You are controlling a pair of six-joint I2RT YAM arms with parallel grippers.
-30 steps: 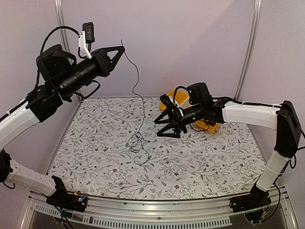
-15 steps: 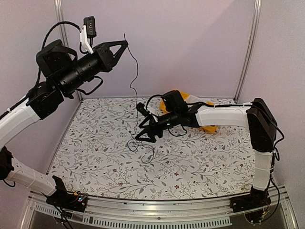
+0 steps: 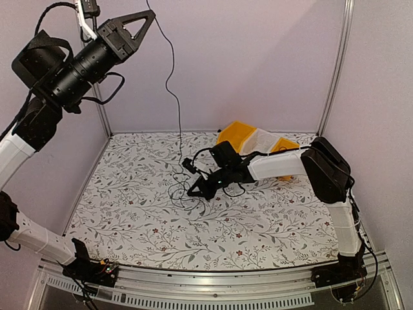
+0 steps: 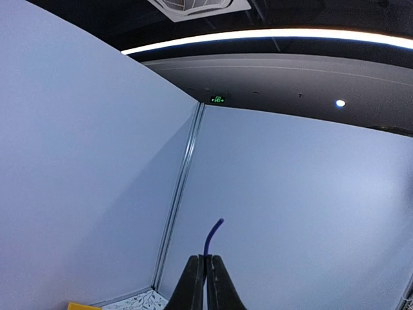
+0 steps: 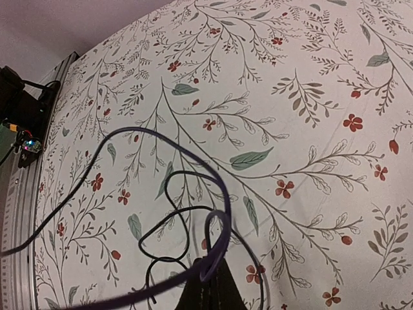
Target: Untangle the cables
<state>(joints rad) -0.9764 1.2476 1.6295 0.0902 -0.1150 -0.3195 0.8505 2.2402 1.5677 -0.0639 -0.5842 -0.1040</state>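
The cables are thin dark wires. One strand [image 3: 171,77] hangs from my left gripper [image 3: 150,11], which is high at the upper left and shut on its end. In the left wrist view a short cable tip [image 4: 213,236] pokes out above the shut left gripper [image 4: 206,258]. The strand drops to a small tangled clump [image 3: 181,188] on the floral table. My right gripper [image 3: 192,192] is low at that clump. In the right wrist view the right gripper [image 5: 208,270] is shut on a loop of the cable [image 5: 219,219], with more black loops [image 5: 169,194] lying just ahead.
Yellow bins [image 3: 240,134] lie tipped at the back of the table behind the right arm. Booth walls and a metal post [image 3: 335,71] close in the back and sides. The aluminium rail [image 3: 213,294] runs along the near edge.
The left arm rose up and left, lifting the cable. The right arm swung left and down to the clump, and its jaws went from open to shut on a loop.
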